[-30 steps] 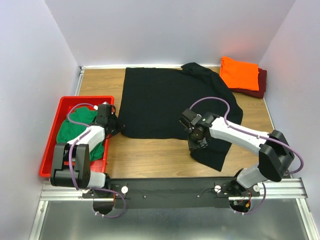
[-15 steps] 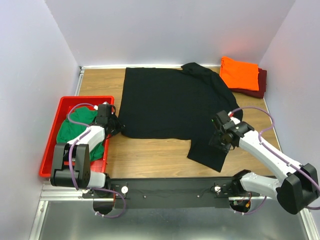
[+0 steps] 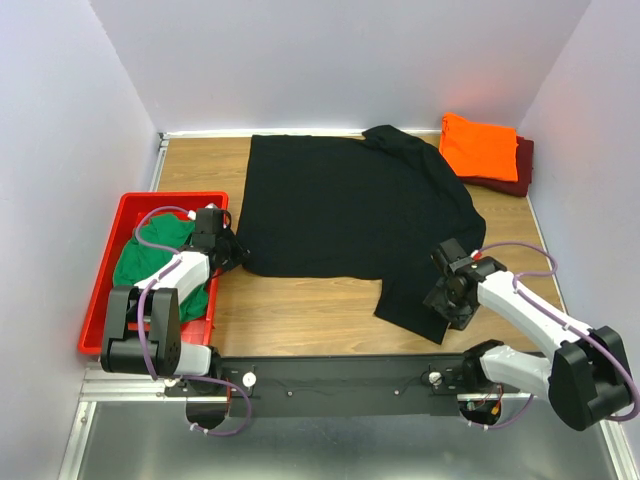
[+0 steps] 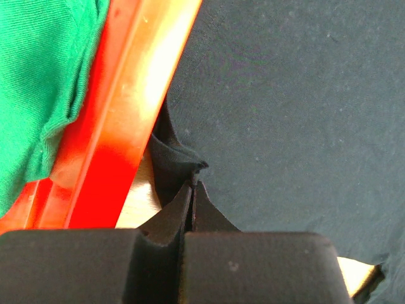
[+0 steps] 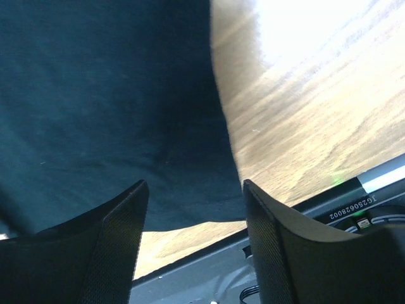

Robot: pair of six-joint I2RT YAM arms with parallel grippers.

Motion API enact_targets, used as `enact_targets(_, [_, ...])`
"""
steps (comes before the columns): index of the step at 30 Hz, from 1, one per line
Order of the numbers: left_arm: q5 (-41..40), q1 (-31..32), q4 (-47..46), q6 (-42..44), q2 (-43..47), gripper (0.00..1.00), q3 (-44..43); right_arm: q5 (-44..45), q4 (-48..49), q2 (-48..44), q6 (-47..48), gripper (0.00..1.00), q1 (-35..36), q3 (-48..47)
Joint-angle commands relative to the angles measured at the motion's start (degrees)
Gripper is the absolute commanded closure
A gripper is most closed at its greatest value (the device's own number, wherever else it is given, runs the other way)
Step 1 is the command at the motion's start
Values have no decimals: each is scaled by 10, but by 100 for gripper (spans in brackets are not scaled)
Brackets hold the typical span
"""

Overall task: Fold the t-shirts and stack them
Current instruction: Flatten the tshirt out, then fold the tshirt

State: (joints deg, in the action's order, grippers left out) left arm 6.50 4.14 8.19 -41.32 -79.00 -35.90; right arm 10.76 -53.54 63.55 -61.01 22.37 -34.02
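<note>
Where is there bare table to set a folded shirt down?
Bare wood: the near strip between the hem of the black shirt and the rail, right of the red tray; the back left corner beside that shirt; a patch just nearer than the orange shirt. Crowded: the middle, and near right, where the right gripper hangs.

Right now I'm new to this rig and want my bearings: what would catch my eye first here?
The black t-shirt dominates, spread across the middle of the table, its near left corner pinched in the shut left gripper while the open right gripper sits over its near right hem. Colour frames it: an orange t-shirt folded on a maroon one at the far right, a green t-shirt heaped in the red tray at the left.
</note>
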Motion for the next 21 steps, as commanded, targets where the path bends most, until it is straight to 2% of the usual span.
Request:
enact_targets(1, [8,2,-6,8,0,100,-4,-10,13,-4,-29,29,-4,16])
enact_targets(5, [7,2,-6,7,-1,100,-4,-12,35,7,-26,30,-4,29])
enact_targets(7, [8,2,-7,7,-3,100,-4,-12,54,13,-21,33,-4,33])
enact_targets(11, [7,2,-6,6,-3,100,-4,-9,76,26,-13,60,-4,31])
enact_targets(12, [6,2,-6,5,-3,100,-3,-7,77,28,-12,74,-5,28])
enact_targets(13, [4,2,-6,5,-1,100,-3,-5,77,27,-8,80,-4,26])
enact_targets(14, [3,2,-4,5,0,100,-3,-7,75,25,-4,92,-4,17])
enact_targets(15, [1,2,-2,3,3,100,-1,-7,75,16,0,97,-4,13])
enact_targets(16, [-2,2,0,2,4,100,0,-9,70,7,5,100,-4,6])
enact_targets(21, [-17,2,14,-3,24,100,4,-7,13,-44,12,100,-4,-32])
